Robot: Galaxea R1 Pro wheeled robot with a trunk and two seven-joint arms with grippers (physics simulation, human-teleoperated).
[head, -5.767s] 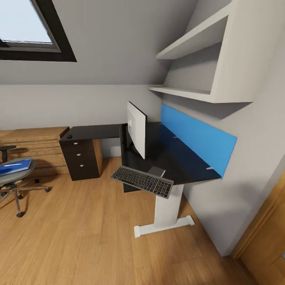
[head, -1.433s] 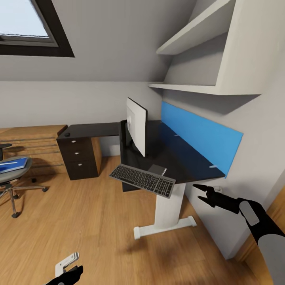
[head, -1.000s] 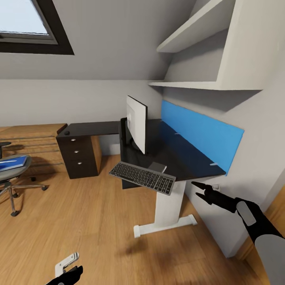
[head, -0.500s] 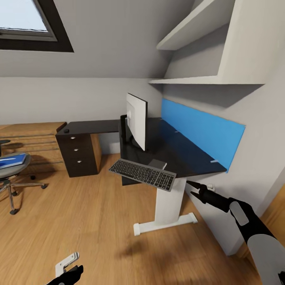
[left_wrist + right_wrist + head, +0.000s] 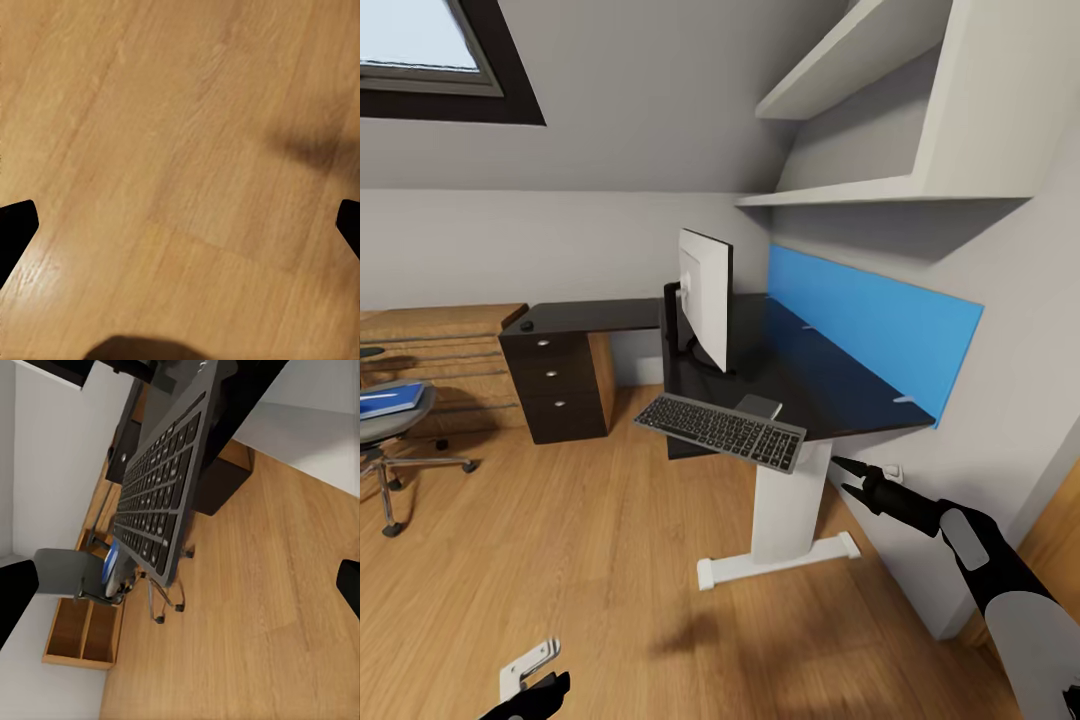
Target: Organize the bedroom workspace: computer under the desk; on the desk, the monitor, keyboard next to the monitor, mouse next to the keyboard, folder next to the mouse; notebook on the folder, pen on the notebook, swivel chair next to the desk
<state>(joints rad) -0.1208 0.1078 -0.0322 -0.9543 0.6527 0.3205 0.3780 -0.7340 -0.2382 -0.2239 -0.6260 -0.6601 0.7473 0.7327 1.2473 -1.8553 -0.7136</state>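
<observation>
Right gripper, fingers spread, reaches from four o'clock toward the desk. Left gripper gapes over wooden floor. Grey keyboard overhangs the desk's near edge, tilted, beside the monitor.

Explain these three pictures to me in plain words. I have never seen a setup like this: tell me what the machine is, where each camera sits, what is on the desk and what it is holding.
This is a simulated two-armed wheeled robot in a bedroom.

The large picture comes from its head camera. The right gripper reaches toward the black desk, jaws open and empty. On the desk stands a monitor; a keyboard overhangs the front edge beside a small grey block, which I cannot identify. A swivel chair carries a blue folder.

The other two pictures come from cameras on the wrists. The left one looks at the wooden floor, with the open left gripper holding nothing. The right one looks toward the keyboard's end.
</observation>
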